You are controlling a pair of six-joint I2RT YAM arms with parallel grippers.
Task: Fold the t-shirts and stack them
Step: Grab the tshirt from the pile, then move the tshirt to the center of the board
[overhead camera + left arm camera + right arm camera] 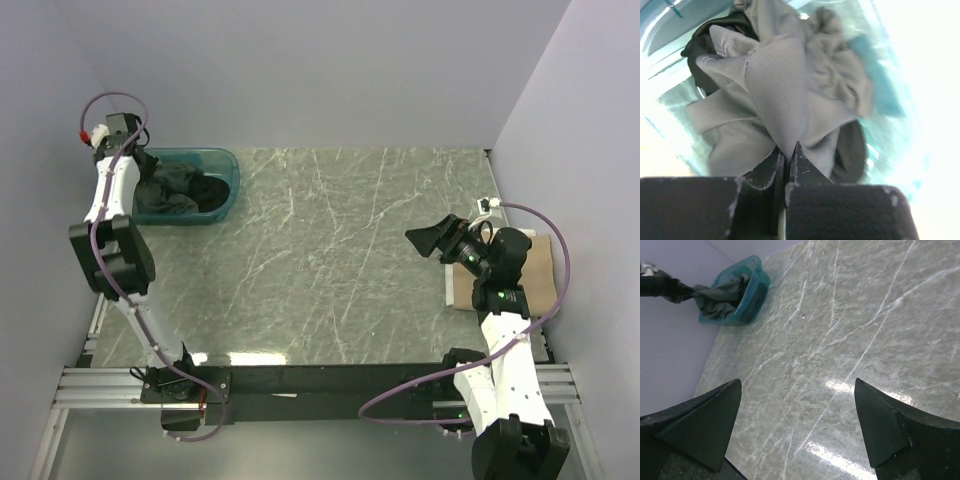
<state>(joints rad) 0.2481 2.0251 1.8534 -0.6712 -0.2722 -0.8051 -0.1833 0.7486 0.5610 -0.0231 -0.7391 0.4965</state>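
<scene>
Several crumpled t-shirts (175, 190) lie heaped in the teal tub (225, 160) at the table's far left. My left gripper (788, 150) is shut on a pulled-up fold of the grey t-shirt (780, 90), with a black t-shirt (705, 45) behind it. In the top view the left gripper (143, 163) reaches into the tub's left end. My right gripper (430, 240) hangs open above bare table at the right and holds nothing. The right wrist view shows its wide-apart fingers (700, 425) and the far tub (752, 290) with grey cloth (720, 297) drawn out toward the left.
A flat tan piece (535, 270), possibly folded cloth, lies at the table's right edge under the right arm, with a white piece (455, 290) beside it. Walls close in the left, back and right. The marble tabletop (330, 260) spreads between the arms.
</scene>
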